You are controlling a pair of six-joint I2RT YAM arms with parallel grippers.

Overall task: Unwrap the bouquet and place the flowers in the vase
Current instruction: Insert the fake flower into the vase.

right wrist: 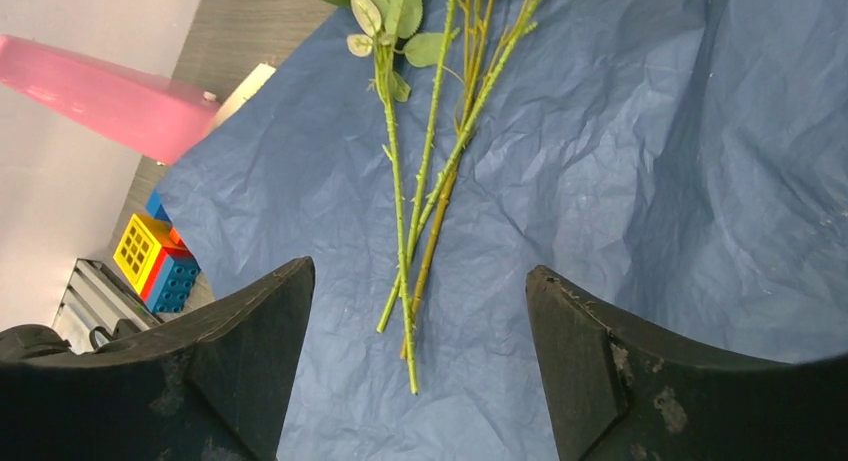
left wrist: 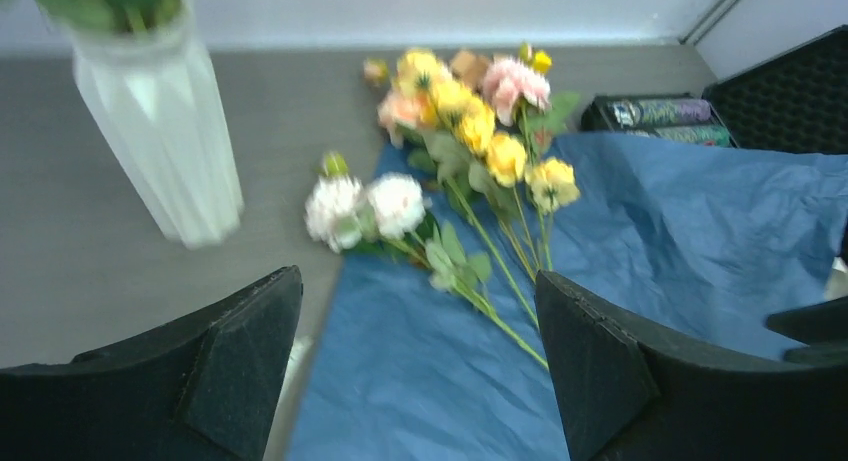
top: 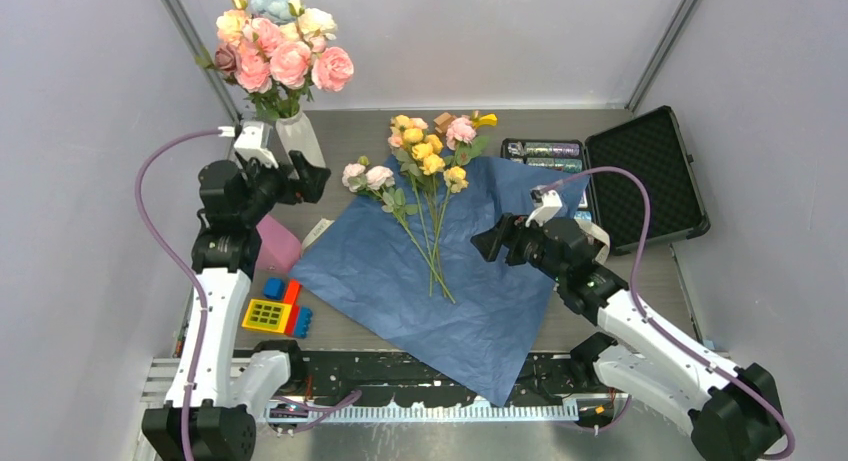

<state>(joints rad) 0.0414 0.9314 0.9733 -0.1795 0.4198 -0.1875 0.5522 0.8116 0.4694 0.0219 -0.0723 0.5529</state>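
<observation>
- The flowers [top: 428, 186] lie loose on the spread blue paper [top: 480, 301], mid-table; only the top view takes in the whole sheet.
- The right wrist view shows just the stems [right wrist: 425, 181] and their cut ends, with the heads out of frame. The left wrist view, a bit blurred, shows the heads [left wrist: 470, 131] and the ribbed vase [left wrist: 160, 131].
- Heads point to the far edge and the stems run back toward the arms. A cream pair [top: 367, 176] lies to the left, its stem slanting in to join the rest.
- The vase [top: 300, 141] stands far left, off the paper, with bigger blooms [top: 280, 51] in it.
- The left gripper [top: 305, 176] hangs by the vase, jaws wide, holding nothing.
- The right gripper [top: 487, 243] is over the paper right of the stems, jaws wide apart, touching nothing.
- A pink block [top: 278, 246] and toy bricks [top: 275, 309] sit near left.
</observation>
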